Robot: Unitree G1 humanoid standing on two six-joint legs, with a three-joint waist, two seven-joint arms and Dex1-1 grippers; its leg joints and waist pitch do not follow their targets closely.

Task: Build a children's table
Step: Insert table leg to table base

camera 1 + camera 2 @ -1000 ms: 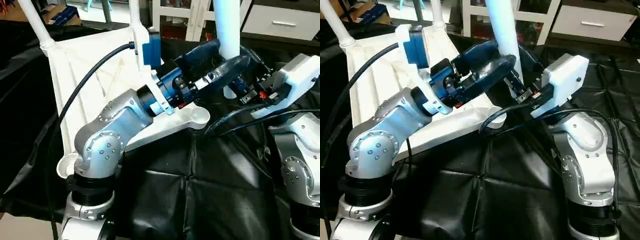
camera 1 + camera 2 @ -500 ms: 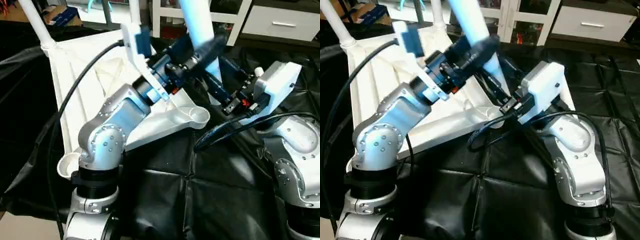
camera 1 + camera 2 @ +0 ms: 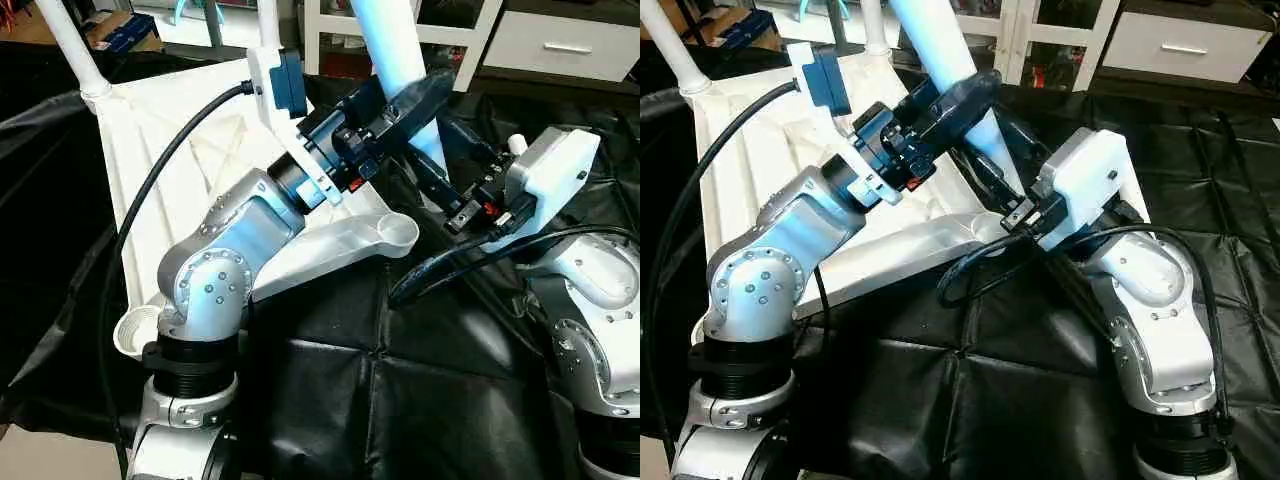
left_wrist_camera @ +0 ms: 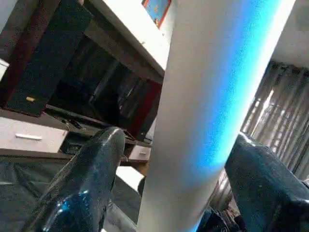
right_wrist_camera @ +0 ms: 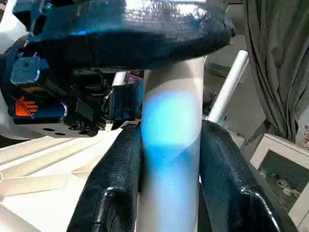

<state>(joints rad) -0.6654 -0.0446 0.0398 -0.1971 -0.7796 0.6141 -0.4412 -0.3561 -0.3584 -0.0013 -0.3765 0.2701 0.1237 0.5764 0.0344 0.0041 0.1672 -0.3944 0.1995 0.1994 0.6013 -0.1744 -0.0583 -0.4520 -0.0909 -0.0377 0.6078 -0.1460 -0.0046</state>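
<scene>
1. Nearest to me, my two silver forearms reach forward over the black-draped work table [image 3: 400, 400], left arm on the left, right arm on the right.
2. My right gripper [image 5: 169, 159] is clamped on the loose tube leg [image 3: 940, 50]: in the right wrist view both black fingers [image 5: 118, 183] press against the white tube's sides, low on its length.
3. My left gripper [image 4: 178, 193] sits just above the right one on the same leg. Its fingers [image 4: 91, 179] straddle the tube with a gap visible on each side, so I read it as open around the leg, not gripping it.
4. The leg leans, rising from between the two grippers up and away toward my left.
5. Just below and beyond the left gripper lies the white tabletop [image 3: 160, 170], X-ribbed underside up, tilted on the black cloth. Its near round corner socket [image 3: 398, 232] sits just beside the right gripper, unfilled; another socket [image 3: 135, 330] is beside my left elbow.
6. Farther off, two fitted legs [image 3: 70, 45] stand in the tabletop's far corners.
</scene>
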